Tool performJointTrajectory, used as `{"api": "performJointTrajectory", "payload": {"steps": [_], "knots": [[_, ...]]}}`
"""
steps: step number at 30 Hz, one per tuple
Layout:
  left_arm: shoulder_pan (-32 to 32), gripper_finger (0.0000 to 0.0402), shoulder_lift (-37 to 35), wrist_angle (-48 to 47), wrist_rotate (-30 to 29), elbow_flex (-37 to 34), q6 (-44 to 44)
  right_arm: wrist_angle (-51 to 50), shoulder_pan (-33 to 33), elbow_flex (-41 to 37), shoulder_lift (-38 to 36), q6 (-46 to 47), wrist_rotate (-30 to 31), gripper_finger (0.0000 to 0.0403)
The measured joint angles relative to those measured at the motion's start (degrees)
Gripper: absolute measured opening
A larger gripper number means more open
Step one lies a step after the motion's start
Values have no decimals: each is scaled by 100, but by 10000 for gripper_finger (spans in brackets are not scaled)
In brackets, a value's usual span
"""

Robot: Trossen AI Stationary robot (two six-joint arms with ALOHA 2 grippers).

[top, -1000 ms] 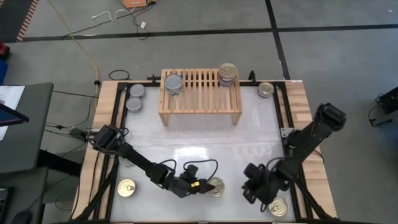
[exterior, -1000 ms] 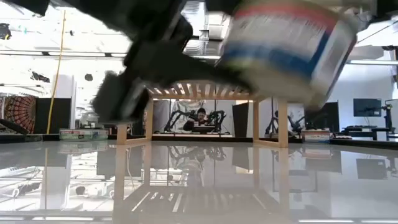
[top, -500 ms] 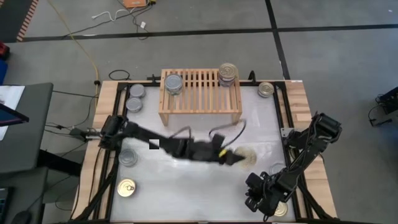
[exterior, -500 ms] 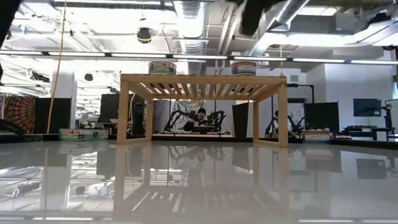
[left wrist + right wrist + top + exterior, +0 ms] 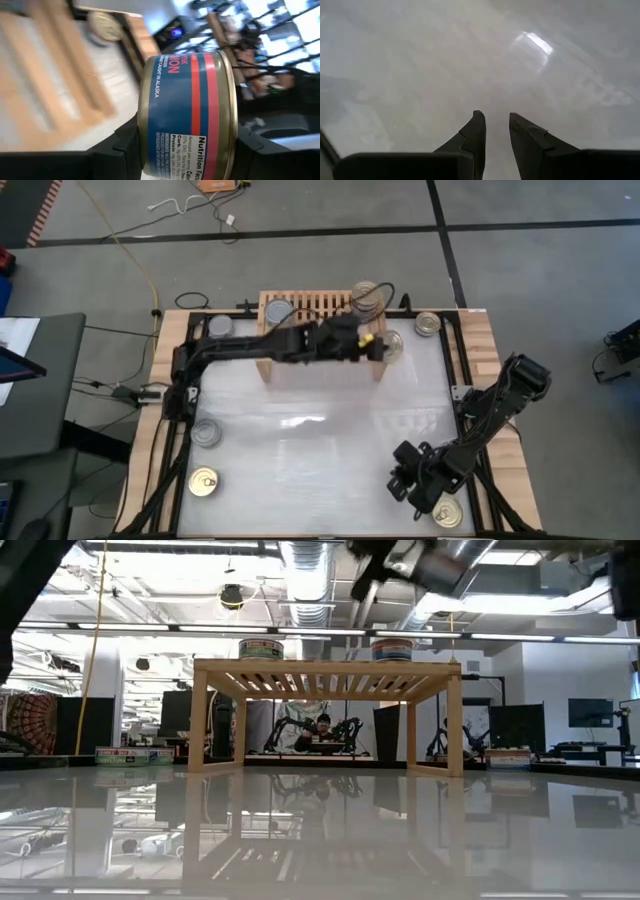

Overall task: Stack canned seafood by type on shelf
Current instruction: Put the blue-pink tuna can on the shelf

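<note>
Left gripper (image 5: 378,343) has swung up from the table's near edge to the shelf (image 5: 270,350), right end, pinching a gold-top can (image 5: 187,116) — placement next, I'd say. On the shelf: grey can (image 5: 279,311) left, gold stack (image 5: 366,297) right. Loose cans remain on the table (image 5: 310,450). Right gripper (image 5: 495,125) low near the front, fingers nearly together, empty.

The blue-and-red salmon can (image 5: 187,112) in the left wrist view reads "CAUGHT IN ALASKA" and "Nutrition Fact", with lines beginning "Carb. 0g" and "Protein". Larger red letters end in "MON". Other cans' labels are too small to read.
</note>
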Motion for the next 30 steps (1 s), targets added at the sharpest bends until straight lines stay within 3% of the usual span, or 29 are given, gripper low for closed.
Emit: {"api": "performJointTrajectory", "payload": {"steps": [7,14,17,30], "knots": [[557,177,0,-136,313,-19,295,-502,-298,0,-114,160,35,111],[848,182,39,292,806,-612,11,-624,-563,0,-152,206,57,111],[916,180,23,806,820,-820,-101,-772,-651,0,-220,206,57,111],[1009,185,20,650,937,-834,112,-927,-759,0,-258,201,63,111]]}}
